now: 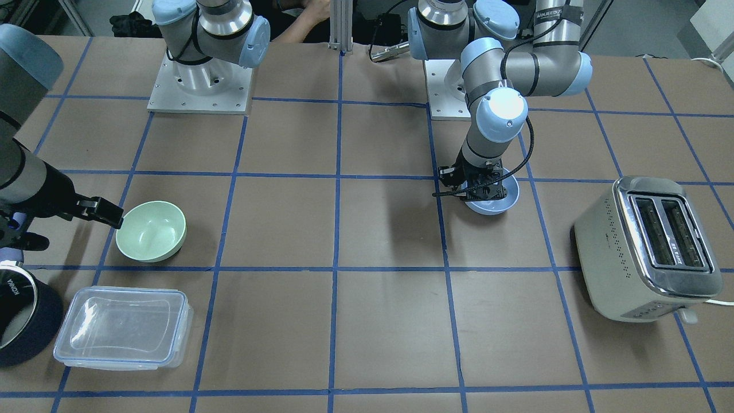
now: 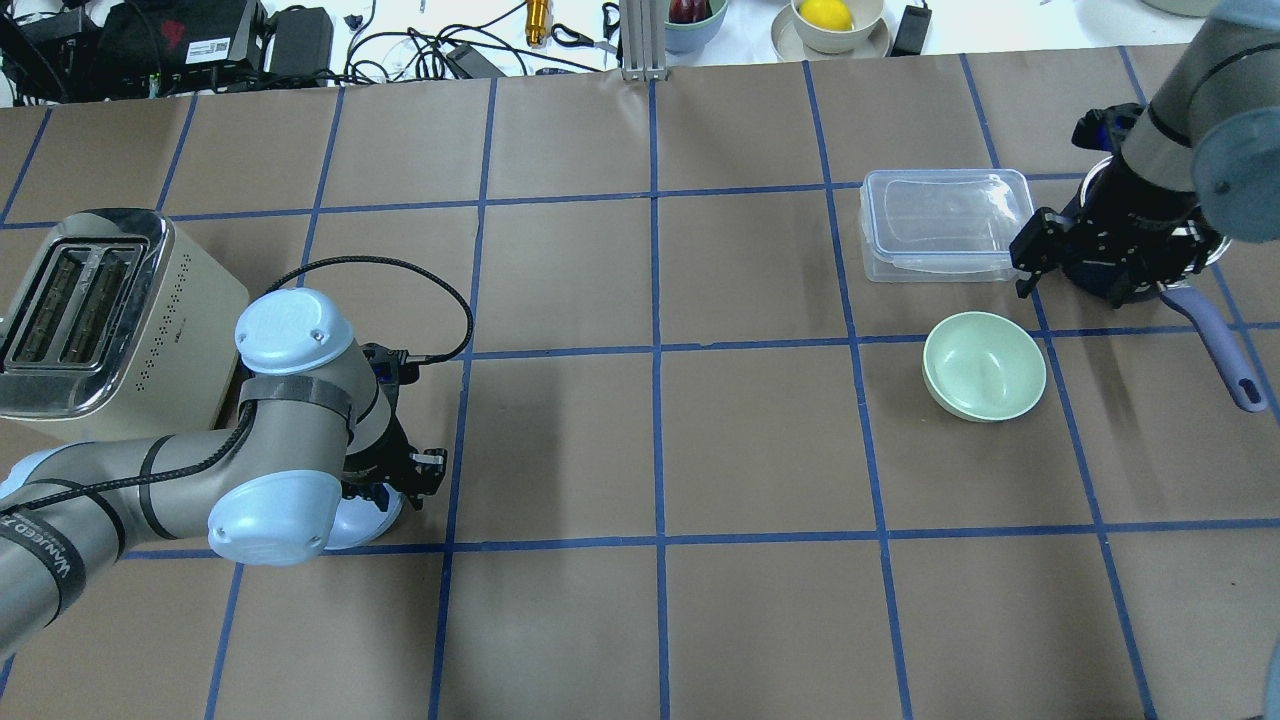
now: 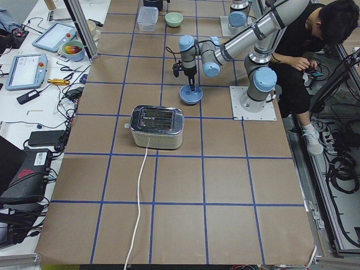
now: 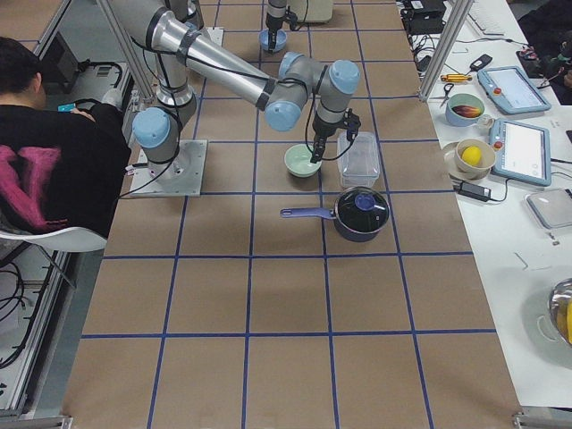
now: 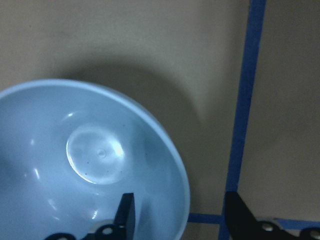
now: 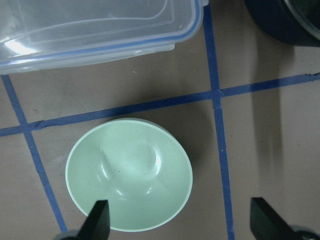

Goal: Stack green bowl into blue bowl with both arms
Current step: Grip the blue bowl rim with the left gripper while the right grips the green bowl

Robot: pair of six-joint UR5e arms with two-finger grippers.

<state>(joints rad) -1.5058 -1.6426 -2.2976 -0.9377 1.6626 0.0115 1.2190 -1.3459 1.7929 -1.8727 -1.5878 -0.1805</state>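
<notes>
The green bowl (image 1: 151, 230) stands upright on the table; it also shows in the overhead view (image 2: 984, 366) and the right wrist view (image 6: 129, 172). My right gripper (image 1: 109, 215) (image 2: 1030, 265) is open and hovers above it, one fingertip (image 6: 100, 220) over the near rim and the other well off to the side. The blue bowl (image 1: 500, 204) (image 2: 372, 520) sits under my left gripper (image 1: 479, 192) (image 2: 415, 480). In the left wrist view the bowl (image 5: 90, 165) has one finger inside it and one outside, open astride the rim.
A clear plastic lidded container (image 1: 123, 327) (image 2: 945, 225) lies just beyond the green bowl. A dark blue saucepan (image 1: 23, 315) with a long handle (image 2: 1215, 330) sits beside it under my right arm. A cream toaster (image 1: 648, 246) (image 2: 90, 320) stands near the blue bowl.
</notes>
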